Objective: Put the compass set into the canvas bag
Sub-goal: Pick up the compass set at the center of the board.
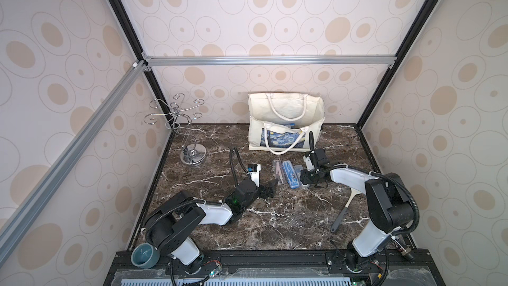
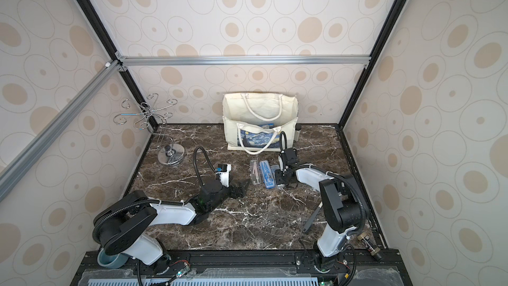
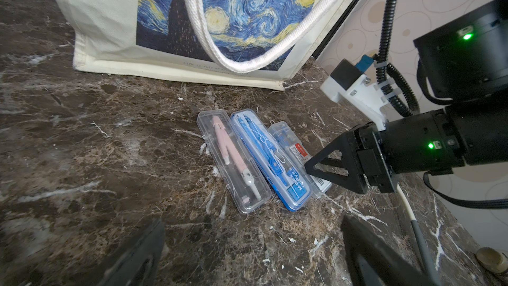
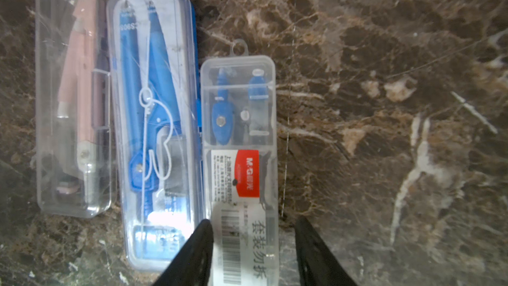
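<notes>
The cream canvas bag [image 1: 286,111] [image 2: 261,108] [image 3: 107,23] stands upright at the back of the marble table, its mouth open. In front of it three compass set cases lie side by side: a clear case with a pink compass [image 3: 233,160] [image 4: 72,94], a blue case [image 3: 270,158] [image 4: 154,122], and a small clear case with a red label [image 4: 239,138] [image 1: 299,170]. My right gripper [image 4: 253,220] [image 1: 305,182] is open, astride the near end of the small case; one finger touches its side, the other stands apart. My left gripper [image 3: 253,257] [image 1: 272,185] hangs open and empty just short of the pink case.
A chrome hook stand [image 1: 192,155] is at the back left. A white spatula with a dark handle [image 1: 343,210] lies under the right arm. A teal cup [image 1: 145,255] sits at the front left edge. A blue item [image 1: 288,127] shows inside the bag.
</notes>
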Controlling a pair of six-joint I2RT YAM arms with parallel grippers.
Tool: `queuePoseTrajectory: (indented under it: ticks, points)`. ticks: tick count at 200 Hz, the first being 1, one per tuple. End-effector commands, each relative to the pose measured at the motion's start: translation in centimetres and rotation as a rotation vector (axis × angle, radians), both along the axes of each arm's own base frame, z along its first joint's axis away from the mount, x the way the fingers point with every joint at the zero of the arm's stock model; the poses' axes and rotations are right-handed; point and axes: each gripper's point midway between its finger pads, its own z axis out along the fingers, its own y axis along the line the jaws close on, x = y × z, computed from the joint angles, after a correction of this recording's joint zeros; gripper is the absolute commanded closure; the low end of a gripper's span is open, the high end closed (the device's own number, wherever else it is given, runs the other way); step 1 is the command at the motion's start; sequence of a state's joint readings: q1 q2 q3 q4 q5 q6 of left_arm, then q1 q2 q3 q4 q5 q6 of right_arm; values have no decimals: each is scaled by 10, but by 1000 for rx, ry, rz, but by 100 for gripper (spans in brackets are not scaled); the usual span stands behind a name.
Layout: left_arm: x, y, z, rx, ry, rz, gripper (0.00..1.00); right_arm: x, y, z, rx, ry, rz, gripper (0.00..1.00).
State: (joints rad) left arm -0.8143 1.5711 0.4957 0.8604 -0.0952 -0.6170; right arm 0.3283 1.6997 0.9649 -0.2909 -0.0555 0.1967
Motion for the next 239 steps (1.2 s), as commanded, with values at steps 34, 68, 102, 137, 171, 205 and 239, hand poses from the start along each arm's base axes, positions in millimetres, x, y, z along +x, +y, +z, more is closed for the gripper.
queuePoseTrajectory:
  ticks: [34,68,102,137,171,205,239]
  points:
    - [4,0,9,-55,-11,6,0,2,12,-2,13,16,13,49]
    - [4,0,8,-57,-8,5,0,3,10,-10,-25,39,-5,49]
    - [4,0,9,-60,-8,4,0,2,6,-16,-49,52,-17,54]
    - [5,-1,10,-67,-10,3,0,1,7,-19,-48,63,-4,59]
    - [6,0,14,-74,-19,4,0,1,8,-14,-38,47,4,60]
    - [8,0,15,-79,-16,5,0,4,16,8,16,-8,25,61]
    - [13,1,23,-136,-3,-14,0,8,27,43,85,-106,69,61]
